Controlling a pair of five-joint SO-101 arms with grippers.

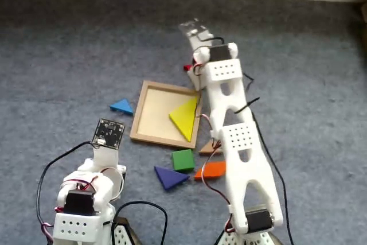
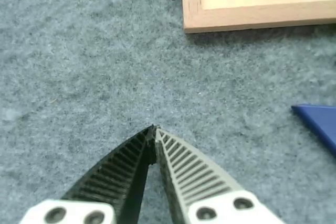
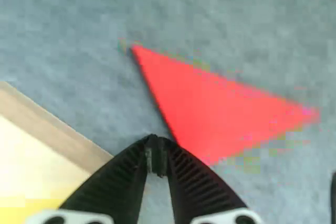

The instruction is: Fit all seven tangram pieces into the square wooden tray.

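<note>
The square wooden tray point(image 1: 137, 120) lies mid-table with a yellow triangle point(image 1: 186, 117) inside it. My right gripper point(image 3: 157, 148) is shut and empty past the tray's far corner point(image 3: 52, 129), its tips at the edge of a red triangle point(image 3: 210, 108) point(image 1: 187, 67), which peeks out beside the right arm. My left gripper point(image 2: 153, 132) is shut and empty over bare carpet, short of the tray's near corner point(image 2: 191, 3). On the carpet lie a light blue triangle point(image 1: 121, 106), a green square point(image 1: 182, 159), a dark blue triangle point(image 1: 170, 176) point(image 2: 320, 121), an orange parallelogram point(image 1: 212, 170) and a brown triangle point(image 1: 209, 147) partly under the right arm.
The right arm point(image 1: 241, 142) stretches along the tray's right side over the loose pieces. The left arm point(image 1: 97, 187) is folded at the near left. Grey carpet covers the table, with open room on the left and far side.
</note>
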